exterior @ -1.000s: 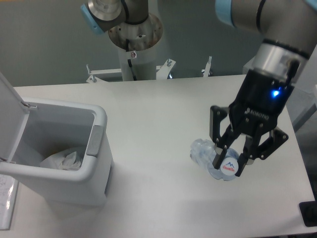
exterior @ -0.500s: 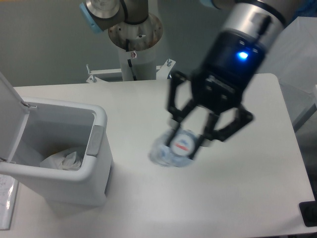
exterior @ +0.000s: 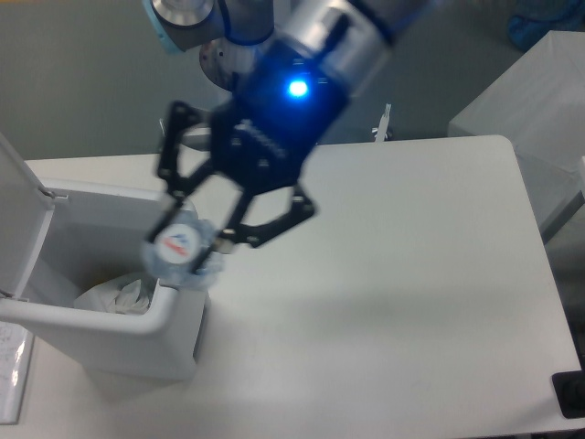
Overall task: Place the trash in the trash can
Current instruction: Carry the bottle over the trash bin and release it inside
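Observation:
My gripper [exterior: 189,240] is shut on the clear crushed water bottle [exterior: 180,252], whose blue-red label faces the camera. It hangs in the air over the right rim of the white trash can [exterior: 91,315], whose flip lid [exterior: 16,215] stands open at the left. Down inside the can lies the crumpled white wrapper [exterior: 114,295]. The bottle hides part of the can's right wall.
The arm's base column [exterior: 247,101] stands at the back of the white table [exterior: 393,302]. A white box [exterior: 526,101] rises at the far right. A small dark object [exterior: 569,395] sits at the table's lower right corner.
The gripper has carried the bottle leftward and upward, from the right side of the table, past the middle, to above the can's right rim. The can and wrapper have not moved.

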Available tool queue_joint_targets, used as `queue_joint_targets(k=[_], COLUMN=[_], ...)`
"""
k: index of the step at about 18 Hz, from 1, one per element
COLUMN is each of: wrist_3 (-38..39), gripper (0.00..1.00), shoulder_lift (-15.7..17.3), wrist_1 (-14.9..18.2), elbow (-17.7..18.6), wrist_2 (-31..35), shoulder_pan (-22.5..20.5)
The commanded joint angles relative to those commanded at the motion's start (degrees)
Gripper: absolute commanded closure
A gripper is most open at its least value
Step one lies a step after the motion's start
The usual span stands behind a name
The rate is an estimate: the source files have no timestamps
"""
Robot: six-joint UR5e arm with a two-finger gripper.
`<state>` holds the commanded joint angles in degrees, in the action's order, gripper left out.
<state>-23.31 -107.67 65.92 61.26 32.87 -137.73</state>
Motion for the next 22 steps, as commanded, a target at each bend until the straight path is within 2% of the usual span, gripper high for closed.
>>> queue_joint_targets(k=[3,5,8,10,12,14,15,16,17,18,19,22], wrist_3=[1.9,1.2,1.2,0.6,-1.6,-4.7,-5.6,-6.0,-6.0,-6.1,-6.2,-8.5], gripper=[1.00,1.00,0.98,0.92,0.73,0.64,0.51,0.48,0.41,0.23,0.14,0.02], shoulder_lift=[0.1,0.3,0.4,0.3,0.3,0.5,0.5,0.5,0.6,0.7,0.7,0.4], wrist_1=[-0.4,-1.5,-8.5,-11.2,-11.4,-11.4,-11.4,-11.4,-11.4,-11.4,-11.6,-11.6], elbow=[1.0,2.9,7.6,10.0,11.9,13.6,14.2,14.7,15.0,15.2,15.3,15.3], wrist_2=[0.2,0.7,1.0,1.0,1.1,1.1,1.1,1.1,1.1,1.1,1.1,4.2], shoulder_pan=[1.0,1.8,1.9,1.9,2.2,2.2,2.2,2.2,2.2,2.2,2.2,1.9])
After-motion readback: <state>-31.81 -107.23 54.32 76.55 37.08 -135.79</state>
